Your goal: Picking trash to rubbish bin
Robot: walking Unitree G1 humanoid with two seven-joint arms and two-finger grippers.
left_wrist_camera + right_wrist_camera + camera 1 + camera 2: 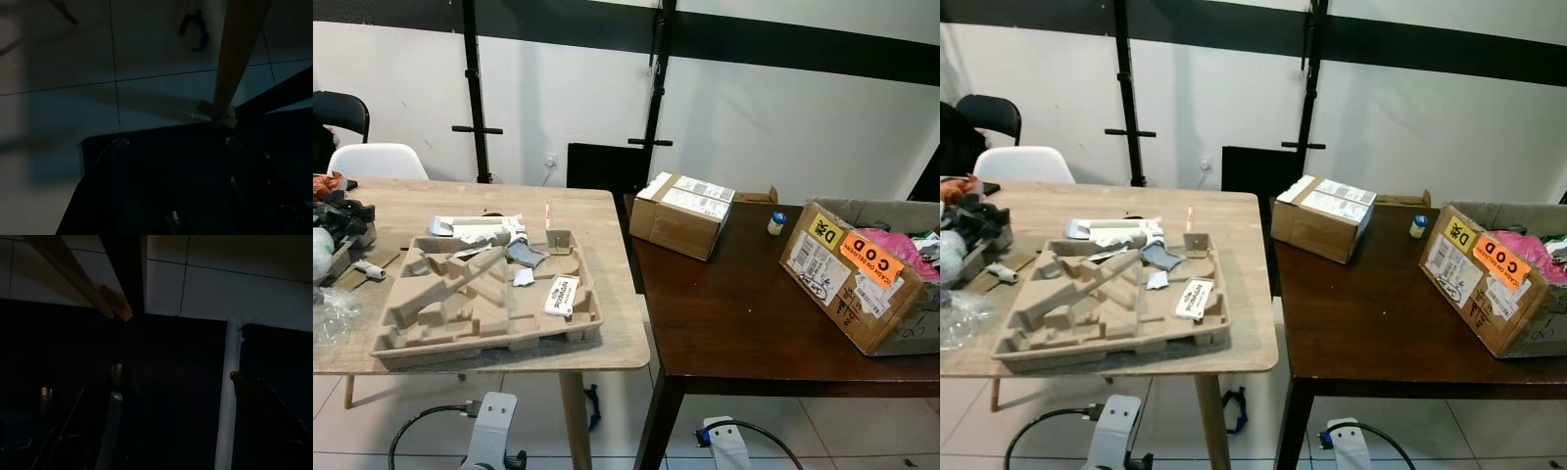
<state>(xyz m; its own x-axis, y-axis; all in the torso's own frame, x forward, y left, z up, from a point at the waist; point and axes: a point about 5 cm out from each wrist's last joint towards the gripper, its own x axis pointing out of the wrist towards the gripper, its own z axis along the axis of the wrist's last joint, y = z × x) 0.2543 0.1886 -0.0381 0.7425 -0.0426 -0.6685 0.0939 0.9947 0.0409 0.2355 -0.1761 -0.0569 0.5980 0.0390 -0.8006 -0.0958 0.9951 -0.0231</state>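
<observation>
left eye view — moulded pulp tray point(460, 323) on the wooden table point(607, 284).

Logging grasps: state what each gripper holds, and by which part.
Nothing is held. The left gripper and right gripper hang below the tables, fingers open.

Surfaces: two, a light wood one point(597, 211) and a dark one point(734, 313), side by side
Pulp trays: one point(421, 343), near the front edge of the light surface
Cardboard boxes: two on the dark surface, a shut one point(680, 215) at its back left corner, an open one point(847, 279) at its right edge
Small bottles: one point(776, 223), between the boxes near the back edge
Chairs: two, white point(377, 160) and black point(340, 113), behind the light surface
Hands: two, left point(176, 186) and right point(173, 416), each with fingers apart
</observation>
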